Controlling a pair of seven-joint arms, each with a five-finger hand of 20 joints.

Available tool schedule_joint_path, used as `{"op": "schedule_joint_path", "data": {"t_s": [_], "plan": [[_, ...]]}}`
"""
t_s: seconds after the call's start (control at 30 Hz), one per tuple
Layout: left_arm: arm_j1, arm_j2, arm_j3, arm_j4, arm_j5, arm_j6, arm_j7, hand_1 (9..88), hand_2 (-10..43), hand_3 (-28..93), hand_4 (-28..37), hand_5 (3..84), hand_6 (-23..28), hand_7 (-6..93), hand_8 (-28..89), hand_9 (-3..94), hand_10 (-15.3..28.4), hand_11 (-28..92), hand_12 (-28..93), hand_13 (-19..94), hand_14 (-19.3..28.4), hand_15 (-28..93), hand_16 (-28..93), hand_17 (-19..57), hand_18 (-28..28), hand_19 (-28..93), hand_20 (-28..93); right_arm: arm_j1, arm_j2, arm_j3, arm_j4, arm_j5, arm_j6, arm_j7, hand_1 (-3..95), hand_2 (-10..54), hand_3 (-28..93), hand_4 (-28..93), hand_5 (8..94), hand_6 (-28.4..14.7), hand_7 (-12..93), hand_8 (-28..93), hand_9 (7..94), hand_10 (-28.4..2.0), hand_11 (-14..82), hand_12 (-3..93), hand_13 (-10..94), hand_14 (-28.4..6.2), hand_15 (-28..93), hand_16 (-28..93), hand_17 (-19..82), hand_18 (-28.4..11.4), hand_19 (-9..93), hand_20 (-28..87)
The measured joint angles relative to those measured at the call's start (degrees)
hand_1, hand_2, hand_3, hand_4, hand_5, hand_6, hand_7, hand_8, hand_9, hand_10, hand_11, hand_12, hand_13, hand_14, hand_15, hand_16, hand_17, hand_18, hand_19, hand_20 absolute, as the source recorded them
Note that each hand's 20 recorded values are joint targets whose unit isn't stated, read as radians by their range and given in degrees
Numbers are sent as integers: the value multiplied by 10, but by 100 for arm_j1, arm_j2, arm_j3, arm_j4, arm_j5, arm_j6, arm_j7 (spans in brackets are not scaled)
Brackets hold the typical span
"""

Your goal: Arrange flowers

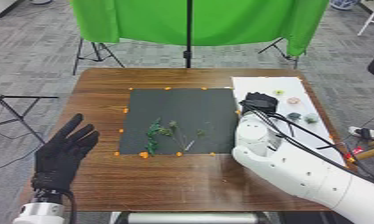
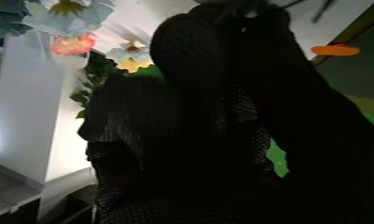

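Over the left edge of the white sheet is my right hand point(image 1: 259, 102), and its black glove point(image 2: 201, 120) is close up in the right wrist view. Flower heads rest on the sheet: a yellow-green one point(image 1: 278, 92), a pink one point(image 1: 294, 100) and bluish ones point(image 1: 310, 118). A pink flower point(image 2: 72, 45), a pale yellow-centred flower point(image 2: 132, 56) and green leaves point(image 2: 96, 75) show beside the glove. On the dark mat lie a leafy green sprig point(image 1: 153, 131) and thin stems point(image 1: 181, 136). Left of the mat, my left hand point(image 1: 63, 155) is open with straight fingers.
The dark mat point(image 1: 179, 102) is fixed to the brown table point(image 1: 175, 185) with orange pieces along its edges. At the table's right side lies the white sheet point(image 1: 263, 82). Beyond the far edge stand a green cloth point(image 1: 201, 20) and its black stands.
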Motion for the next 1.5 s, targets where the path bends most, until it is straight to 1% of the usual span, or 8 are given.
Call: {"op": "schedule_joint_path", "data": {"t_s": [0.13,0.33,0.5,0.73,0.9,1.07,1.2,1.5], "plan": [[0,69,19,1,-37,4,56,235,34,822,-252,377,79,114,-94,350,202,230,117,218,274,501,-73,-113,270,510,168,-83,42,-42,-6,-210,298,-46,568,-95,680,-283,905,-24,214,86,917,-113,414,230,819,-82,730,198,402,-246,932,360],[23,121,31,1,-85,22,146,235,34,822,-253,377,79,115,-94,350,202,230,117,218,275,502,-73,-113,269,510,168,-297,339,-70,-171,-375,1246,-166,566,-95,695,-283,912,-23,213,96,925,-113,419,223,826,-81,735,202,408,-243,932,387],[65,174,56,1,-113,32,228,235,34,822,-254,377,79,114,-94,349,203,230,117,218,275,501,-73,-113,270,510,168,-386,597,2,-393,-456,1443,-219,564,-95,709,-283,918,-27,209,99,930,-116,416,225,828,-83,737,204,410,-245,932,400],[137,154,7,-7,-110,35,220,234,34,822,-252,376,79,114,-94,350,203,230,117,218,275,501,-73,-112,269,510,168,-542,670,439,-1079,-493,1457,-348,563,-95,720,-283,922,-31,204,107,933,-120,413,229,828,-88,740,207,408,-250,932,411],[194,125,-33,-23,-95,35,203,234,35,822,-252,376,79,115,-94,350,202,231,117,218,274,502,-73,-112,269,510,168,-580,451,523,-1400,-483,1340,-441,564,-95,721,-283,924,-33,200,110,935,-121,411,231,828,-90,741,208,408,-252,932,417],[208,108,-40,-25,-95,38,199,234,35,822,-252,376,79,115,-94,350,202,231,117,218,275,502,-74,-112,269,510,168,-789,77,540,-1602,-573,989,-488,566,-95,719,-283,924,-34,199,117,936,-122,413,231,828,-93,744,209,406,-256,932,422],[200,87,-49,-26,-89,38,146,235,35,821,-252,377,79,115,-95,350,202,231,116,218,274,502,-74,-111,268,511,168,-1042,-146,480,-1677,-626,739,-479,567,-95,716,-283,923,-35,197,119,932,-122,415,230,825,-94,746,209,405,-256,932,423],[201,-24,-141,-30,-44,33,16,235,35,821,-251,379,81,115,-94,350,202,232,117,218,275,502,-74,-113,269,511,167,-1614,-198,509,-1844,-597,587,-470,536,-95,686,-283,899,-25,198,103,900,-115,424,235,799,-97,737,202,380,-251,932,389]]}}
